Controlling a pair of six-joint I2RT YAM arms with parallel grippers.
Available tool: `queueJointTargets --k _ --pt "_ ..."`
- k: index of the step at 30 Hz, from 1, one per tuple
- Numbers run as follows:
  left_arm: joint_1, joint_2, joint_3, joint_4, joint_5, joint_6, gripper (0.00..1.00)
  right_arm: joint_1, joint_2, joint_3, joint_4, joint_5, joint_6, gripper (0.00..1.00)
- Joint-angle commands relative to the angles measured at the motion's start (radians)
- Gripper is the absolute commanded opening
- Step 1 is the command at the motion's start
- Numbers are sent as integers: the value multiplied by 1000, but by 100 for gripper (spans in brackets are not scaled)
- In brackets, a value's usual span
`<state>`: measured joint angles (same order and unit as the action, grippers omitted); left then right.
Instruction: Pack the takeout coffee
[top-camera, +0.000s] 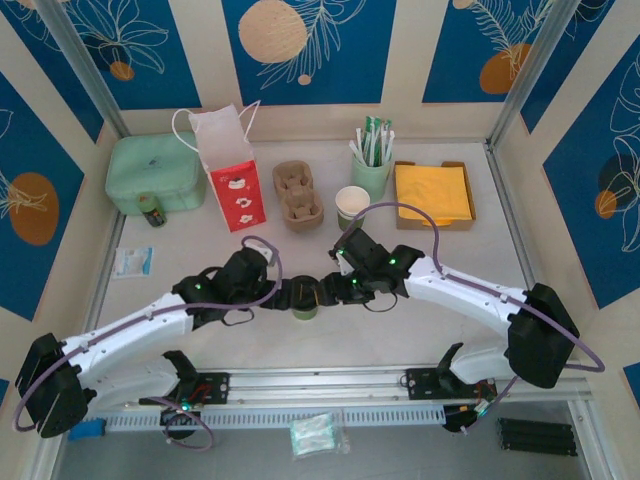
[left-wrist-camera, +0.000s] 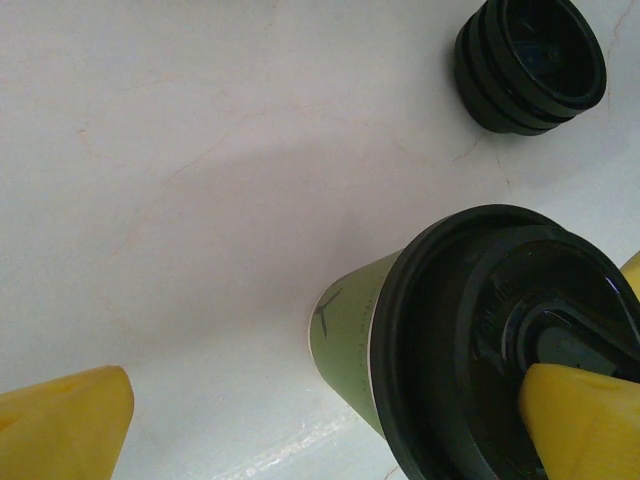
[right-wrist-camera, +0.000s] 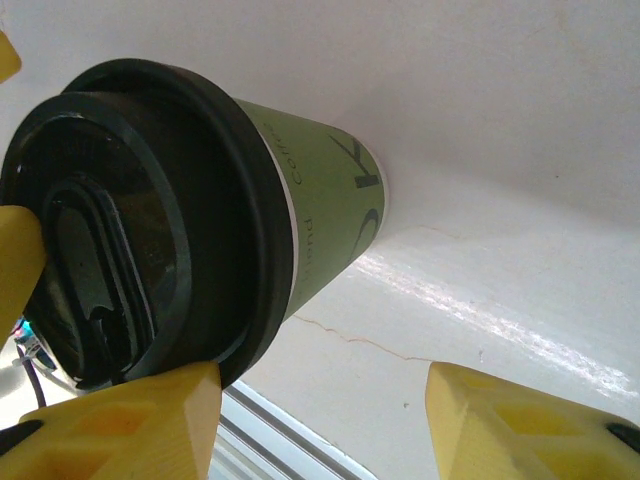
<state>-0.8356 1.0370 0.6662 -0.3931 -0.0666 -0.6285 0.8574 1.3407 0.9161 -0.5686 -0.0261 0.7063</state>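
The takeout coffee (top-camera: 305, 298) stands upright on the worktop (top-camera: 180, 240), on the arm-base side of the cardboard cup carrier (top-camera: 298, 195), and both claws crowd in on it there. The step in hand looks like pressing the lid down onto the cup, and neither claw is squared up to it. To grip the cup afterwards, I judge, one claw should draw clear of the black lid (left-wrist-camera: 470, 330). The other should centre itself so the green wall sits between both fingers below the rim, then close gently, since paper sides crush and a squeezed rim can pop the lid. The left claw (left-wrist-camera: 325, 400) is spread wide and grips nothing; one of its fingers (left-wrist-camera: 585, 430) rests on the lid's top. The right claw (right-wrist-camera: 322, 390) is only half open and empty, one finger (right-wrist-camera: 130, 425) against the lid's edge, with the cup outside its gap.
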Motion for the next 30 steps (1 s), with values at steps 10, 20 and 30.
queueJointTargets --k 10,20,30 --pt "5 -52 -201 39 21 -121 99 22 64 -21 29 11 12 57" --pt "6 -33 -64 -23 5 -57 99 12 49 56 -27 9 -22 62" --pt "6 -5 -14 -30 12 -33 99 -18 -21 88 -65 -2 -39 66"
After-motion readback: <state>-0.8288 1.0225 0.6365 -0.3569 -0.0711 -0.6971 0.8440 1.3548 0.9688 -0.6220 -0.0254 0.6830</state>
